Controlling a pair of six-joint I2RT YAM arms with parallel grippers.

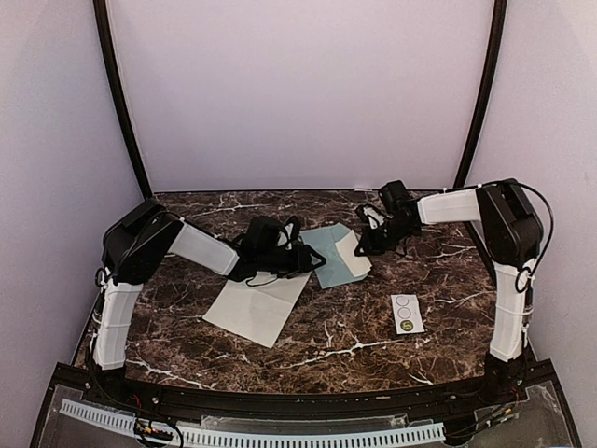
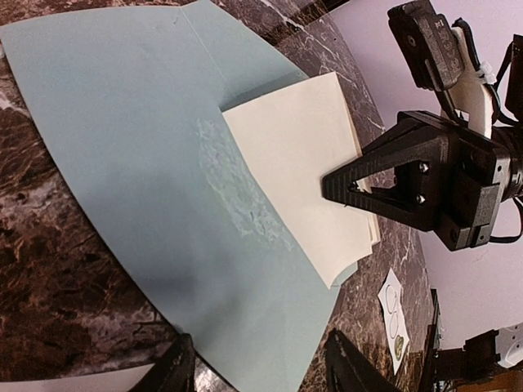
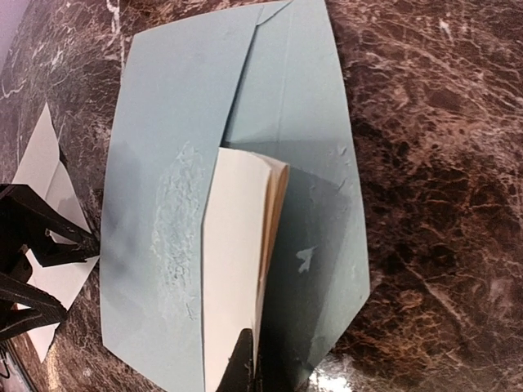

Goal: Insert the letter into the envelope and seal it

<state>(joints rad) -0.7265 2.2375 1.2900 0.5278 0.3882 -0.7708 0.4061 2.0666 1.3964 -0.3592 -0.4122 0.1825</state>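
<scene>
The left arm rises from its base, bends at a raised elbow and stretches low to the right; the left gripper points rightward, its fingers standing well apart with nothing pinched. The right arm stands upright, folds at a high elbow and reaches leftward; the right gripper tilts downward, its fingers pressed together at the tips

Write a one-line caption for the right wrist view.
Shut right gripper pinching a folded cream sheet partly tucked into the pale blue envelope.
</scene>
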